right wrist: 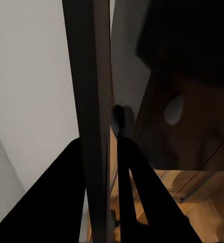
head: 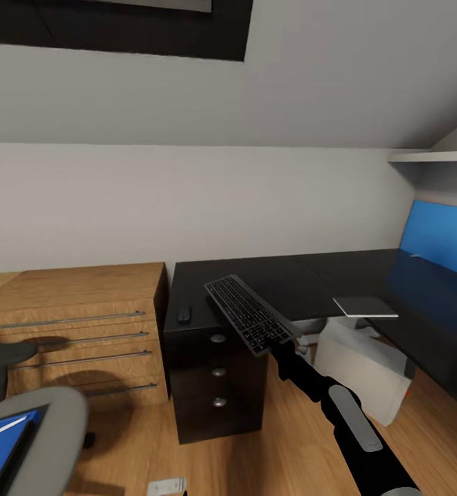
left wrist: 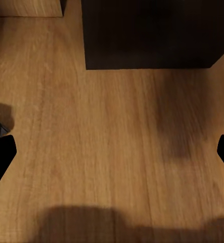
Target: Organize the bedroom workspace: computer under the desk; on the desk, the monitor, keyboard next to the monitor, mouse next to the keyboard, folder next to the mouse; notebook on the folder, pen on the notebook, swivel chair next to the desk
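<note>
The right gripper (head: 278,342) pinches the keyboard (head: 249,314) by one short end. The keyboard's long side points away over the desk (head: 290,275) just underneath.

Right arm (head: 338,406) is mostly matte black, chunky rounded segments, with a long grey oval panel on the forearm. End effector fingers (right wrist: 142,192) look plain black too.
</note>
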Controlling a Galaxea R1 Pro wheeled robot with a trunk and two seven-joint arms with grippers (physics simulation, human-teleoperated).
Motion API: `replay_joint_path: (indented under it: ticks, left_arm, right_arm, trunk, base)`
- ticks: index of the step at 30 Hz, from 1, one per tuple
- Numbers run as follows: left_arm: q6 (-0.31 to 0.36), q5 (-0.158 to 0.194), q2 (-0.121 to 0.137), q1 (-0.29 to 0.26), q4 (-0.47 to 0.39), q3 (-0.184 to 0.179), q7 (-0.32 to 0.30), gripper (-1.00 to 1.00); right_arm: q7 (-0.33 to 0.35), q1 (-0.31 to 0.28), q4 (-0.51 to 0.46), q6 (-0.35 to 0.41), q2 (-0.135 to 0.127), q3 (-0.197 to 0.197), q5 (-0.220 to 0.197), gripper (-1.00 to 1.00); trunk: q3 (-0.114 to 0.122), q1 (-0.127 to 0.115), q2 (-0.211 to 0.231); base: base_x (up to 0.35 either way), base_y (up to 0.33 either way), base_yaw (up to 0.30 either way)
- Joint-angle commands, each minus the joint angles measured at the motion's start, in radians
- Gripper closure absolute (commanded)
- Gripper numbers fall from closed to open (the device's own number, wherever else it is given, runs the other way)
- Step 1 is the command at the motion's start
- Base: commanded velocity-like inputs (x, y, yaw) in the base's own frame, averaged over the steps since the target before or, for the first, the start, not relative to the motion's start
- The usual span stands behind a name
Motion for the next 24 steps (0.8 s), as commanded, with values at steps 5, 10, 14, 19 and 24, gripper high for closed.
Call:
replay_joint_path:
  ticks: [5,10,14,19,24]
  left_arm:
    - [-0.001,0.010,0.001,-0.001,-0.001,-0.005,0.006,-1.00]
    - [-0.001,0.011,0.001,-0.001,-0.001,-0.005,0.007,-1.00]
    - [-0.001,0.011,0.001,-0.001,-0.001,-0.005,0.006,-1.00]
    - [-0.001,0.011,0.001,-0.001,-0.001,-0.005,0.006,-1.00]
    - [-0.001,0.011,0.001,-0.001,-0.001,-0.005,0.006,-1.00]
  right_arm:
    - [0.004,-0.001,0.000,0.002,-0.001,0.002,-0.004,1.00]
    - [0.004,-0.001,0.000,0.002,-0.001,0.001,-0.004,1.00]
    - [0.004,-0.001,0.043,0.002,0.000,0.008,-0.004,1.00]
    - [0.003,-0.001,0.053,0.002,0.001,0.009,-0.076,1.00]
    - [0.001,-0.001,0.054,0.003,0.000,0.010,-0.131,1.00]
  trunk:
    - [-0.001,0.000,0.000]
    - [-0.001,0.000,0.000]
    - [-0.001,0.000,0.000]
    - [-0.001,0.000,0.000]
    - [-0.001,0.000,0.000]
  base:
    - [0.061,0.015,0.000]
    - [0.048,0.001,0.000]
    - [0.070,0.000,0.000]
    - [0.002,0.000,0.000]
    - [0.000,0.000,0.000]
